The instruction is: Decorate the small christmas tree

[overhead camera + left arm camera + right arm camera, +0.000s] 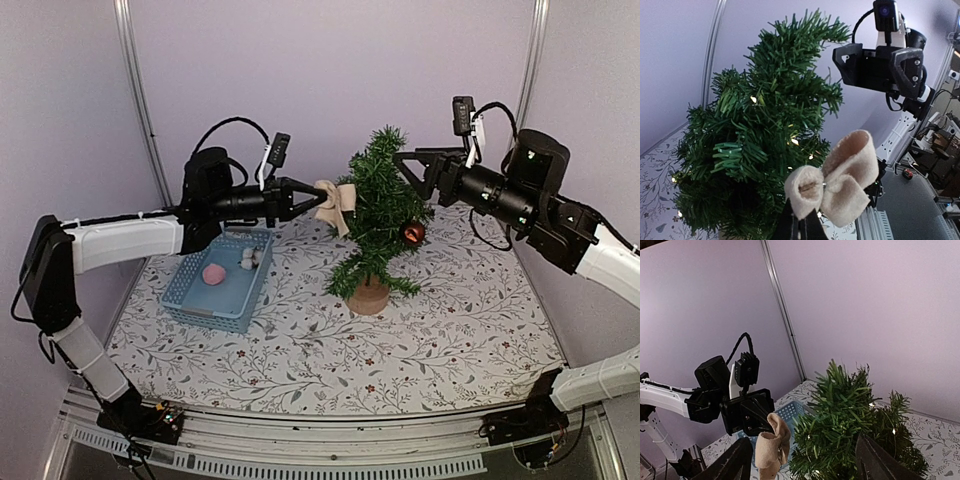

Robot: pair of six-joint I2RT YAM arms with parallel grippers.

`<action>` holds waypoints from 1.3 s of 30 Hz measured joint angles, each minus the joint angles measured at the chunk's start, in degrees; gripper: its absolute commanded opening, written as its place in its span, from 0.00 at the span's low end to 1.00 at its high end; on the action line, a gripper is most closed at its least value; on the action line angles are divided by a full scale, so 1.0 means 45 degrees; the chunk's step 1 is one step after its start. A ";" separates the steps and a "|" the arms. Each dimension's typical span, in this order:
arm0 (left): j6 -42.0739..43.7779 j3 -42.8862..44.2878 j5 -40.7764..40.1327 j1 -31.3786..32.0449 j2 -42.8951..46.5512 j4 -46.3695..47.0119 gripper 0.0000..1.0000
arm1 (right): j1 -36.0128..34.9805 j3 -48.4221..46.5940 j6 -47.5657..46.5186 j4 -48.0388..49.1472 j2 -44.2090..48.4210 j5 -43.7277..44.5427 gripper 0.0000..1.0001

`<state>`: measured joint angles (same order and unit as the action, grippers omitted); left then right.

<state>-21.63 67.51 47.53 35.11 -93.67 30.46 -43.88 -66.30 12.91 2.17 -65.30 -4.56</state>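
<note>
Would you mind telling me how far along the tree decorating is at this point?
Done: a red ball hangs on the small christmas tree. In hand: the left gripper holds a beige bow near the branches. Left: a pink piece and white pieces lie in the blue basket.

Both arms match: white shell links, black joint housings. Left of the small christmas tree (378, 215), my left arm (125, 240) has a white forearm cover, a black elbow block and a black cable looped over the wrist to a small black camera on a white bracket. My left hand (318, 199) is black and tapers to thin fingers. Right of the tree, my right arm (545, 205) is chunky black, white further back, with the same cable and camera. My right hand (412, 180) is black with silver screws in its body. The bases show small boards with coloured wires.
</note>
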 measured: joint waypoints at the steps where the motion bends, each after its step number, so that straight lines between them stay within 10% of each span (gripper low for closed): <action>1: 0.0151 0.0219 0.0019 0.0000 -0.0233 -0.0204 0.00 | 0.0097 0.0000 0.0000 -0.0180 -0.0010 0.0005 0.74; 12: 0.1515 0.2152 -0.0267 0.0000 -0.1642 -0.1914 0.00 | 0.0379 -0.0505 -0.0204 -0.1345 -0.0675 -0.0641 0.47; 39: 0.2783 0.2035 -0.0821 0.0389 -0.1690 -0.3089 0.00 | -0.2025 -0.4211 -0.2365 -0.3487 -0.3682 0.0039 0.27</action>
<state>-9.10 76.66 43.83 36.86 -101.27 16.56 -52.99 -85.25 2.26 -13.52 -81.87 -4.38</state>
